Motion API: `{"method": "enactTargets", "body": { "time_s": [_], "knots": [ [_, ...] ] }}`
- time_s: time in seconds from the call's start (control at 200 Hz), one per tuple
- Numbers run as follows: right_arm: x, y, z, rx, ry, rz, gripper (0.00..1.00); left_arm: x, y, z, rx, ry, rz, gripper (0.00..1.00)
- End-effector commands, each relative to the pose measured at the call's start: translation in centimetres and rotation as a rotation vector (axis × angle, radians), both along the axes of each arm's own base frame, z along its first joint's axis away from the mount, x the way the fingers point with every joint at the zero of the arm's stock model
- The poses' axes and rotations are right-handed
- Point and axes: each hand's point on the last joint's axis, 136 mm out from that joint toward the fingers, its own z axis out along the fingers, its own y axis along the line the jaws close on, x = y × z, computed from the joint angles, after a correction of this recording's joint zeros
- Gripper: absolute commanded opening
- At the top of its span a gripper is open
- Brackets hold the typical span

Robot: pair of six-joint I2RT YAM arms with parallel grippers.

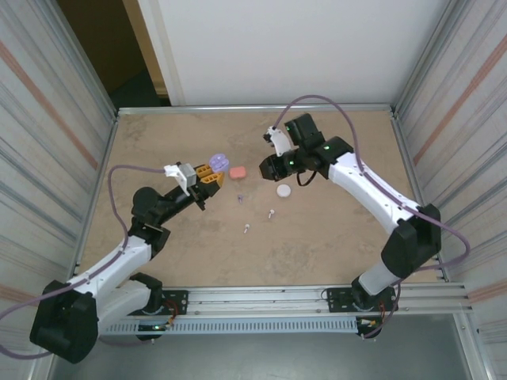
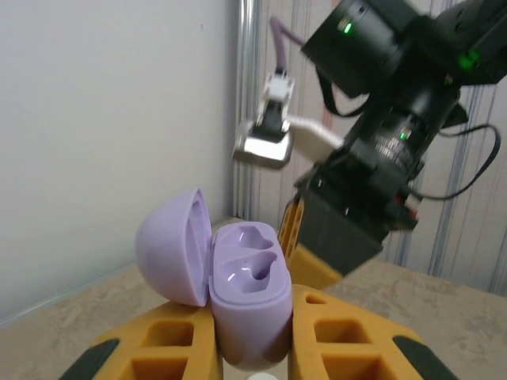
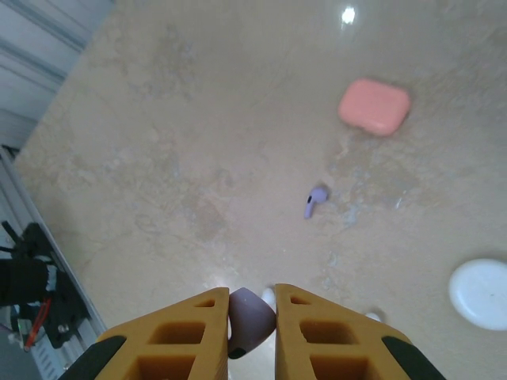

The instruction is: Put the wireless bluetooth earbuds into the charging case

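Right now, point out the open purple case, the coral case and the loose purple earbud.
purple case [image 2: 249,305], left wrist view, on its lower body
coral case [image 3: 374,106], right wrist view, centre of its top
loose purple earbud [image 3: 314,201], right wrist view, where head meets stem

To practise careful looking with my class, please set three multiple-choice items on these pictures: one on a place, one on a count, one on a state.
1. Where is the purple case?
A. lying flat, untouched
B. in the left gripper's jaws
C. stacked on another case

2. How many cases show from above?
A. three
B. two
C. five

3. How is the purple case's lid?
A. shut
B. missing
C. open, wells empty

Key:
1 B, the jaws clamp its sides.
2 A, the purple case, the coral case and the white case.
3 C, the lid is tilted back beside two bare wells.
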Motion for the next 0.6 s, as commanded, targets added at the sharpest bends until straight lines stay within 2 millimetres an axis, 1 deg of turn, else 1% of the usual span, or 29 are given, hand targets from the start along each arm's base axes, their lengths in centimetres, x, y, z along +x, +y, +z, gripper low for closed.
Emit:
{"method": "enactTargets", "body": {
  "time_s": [0.0, 0.16, 0.286, 0.401, 0.596],
  "knots": [
    [-1.0, -0.6, 2.8, 0.036, -0.086, 0.035, 0.17, -0.7, -0.8, 2.4, -0.009, -0.100, -0.066, 0.00],
    [-1.4, -1.6, 5.0, 0.041, -0.167, 0.029, 0.18, -0.8, -2.3, 1.7, 0.022, -0.092, -0.142, 0.00],
    [-1.7, -1.9, 6.6, 0.061, -0.216, 0.027, 0.18, -1.1, -3.5, 1.3, 0.051, -0.089, -0.198, 0.00],
    [-2.1, -2.0, 8.1, 0.084, -0.255, 0.030, 0.18, -1.0, -4.2, 1.0, 0.073, -0.082, -0.220, 0.00],
    [-3.0, -1.9, 10.6, 0.147, -0.325, 0.053, 0.18, -0.9, -4.9, 0.4, 0.088, -0.069, -0.251, 0.00]
  ]
}}
